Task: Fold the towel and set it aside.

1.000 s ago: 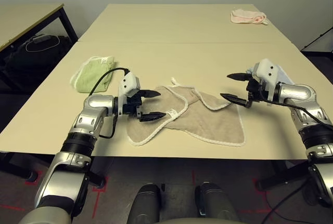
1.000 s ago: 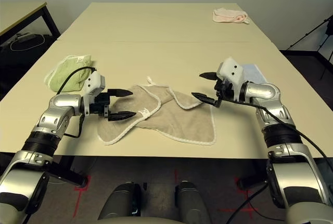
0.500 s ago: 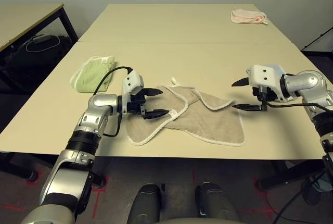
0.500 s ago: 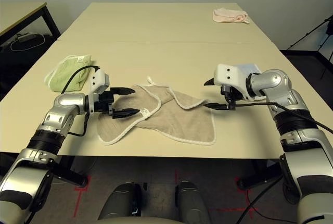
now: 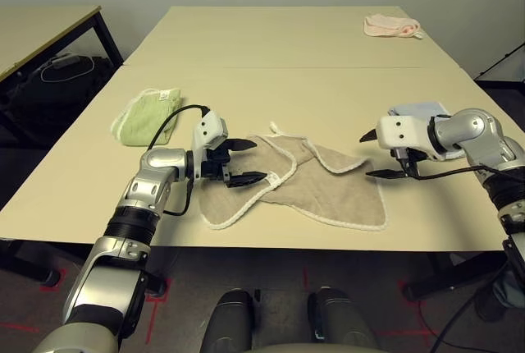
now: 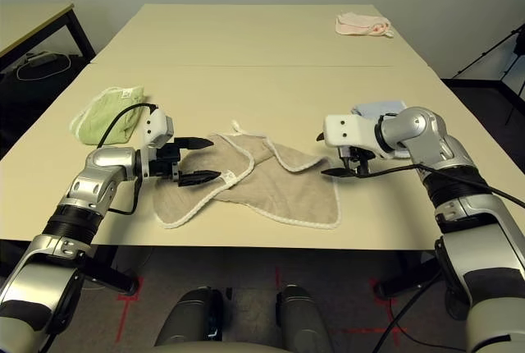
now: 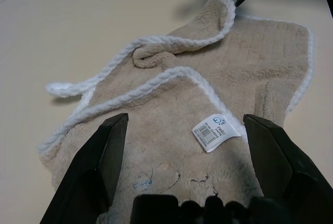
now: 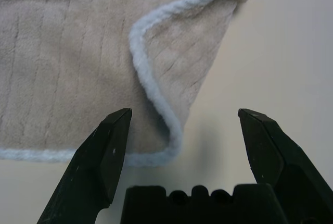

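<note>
Left eye view: left pincer (image 5: 244, 162) spread over towel (image 5: 328, 193); right pincer (image 5: 376, 154) spread, pointing inward beside towel.

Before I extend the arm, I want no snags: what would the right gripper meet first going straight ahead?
Probably the beige towel's right-hand edge, just ahead of the open right gripper; it might pass above, since its height is unclear.
</note>
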